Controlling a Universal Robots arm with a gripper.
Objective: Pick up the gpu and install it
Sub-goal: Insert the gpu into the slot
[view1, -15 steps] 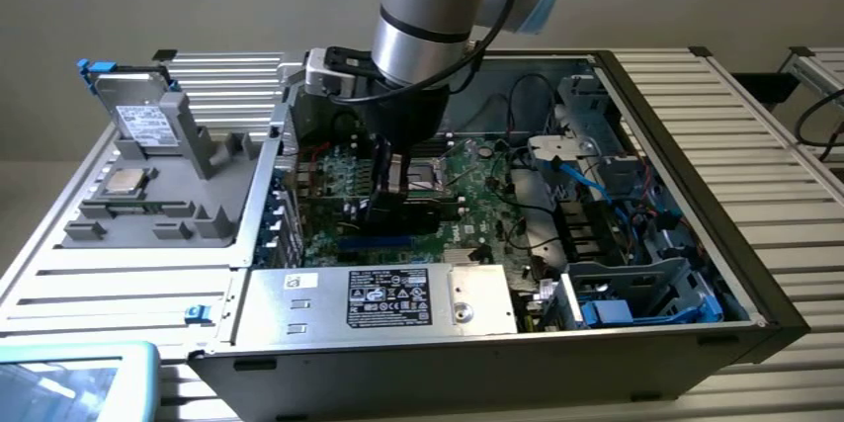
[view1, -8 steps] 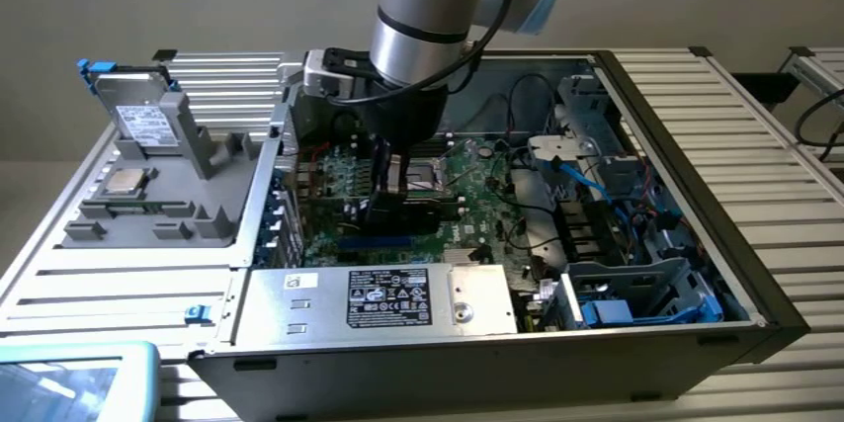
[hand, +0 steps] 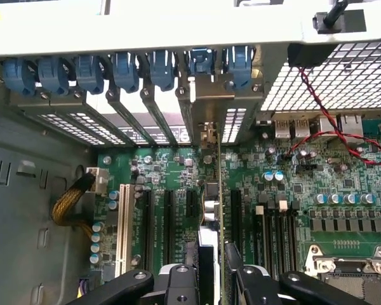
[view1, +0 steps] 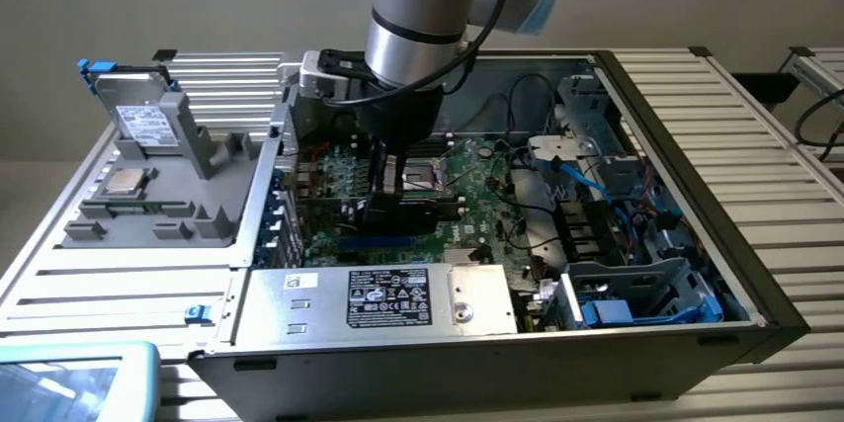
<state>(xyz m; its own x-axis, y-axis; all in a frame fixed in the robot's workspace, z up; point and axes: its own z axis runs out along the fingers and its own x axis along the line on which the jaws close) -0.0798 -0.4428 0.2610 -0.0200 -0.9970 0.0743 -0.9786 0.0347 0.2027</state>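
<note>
Watching remotely, I see my gripper (hand: 209, 272) clamped on the gpu (hand: 211, 202), which stands edge-on at the expansion slots (hand: 168, 222) of the motherboard (hand: 305, 190), toward the exterior view's left inside the case (view1: 501, 368), bracket end at the rear slot covers (hand: 124, 111).

Bare slots (hand: 168, 222) leave room either side of the gpu (hand: 211, 197) clamped in the pincer (hand: 211, 279). The blue-latched rear wall (hand: 140, 70) closes one end, and red wires (hand: 330, 136) and the power supply (view1: 395, 298) crowd near.
</note>
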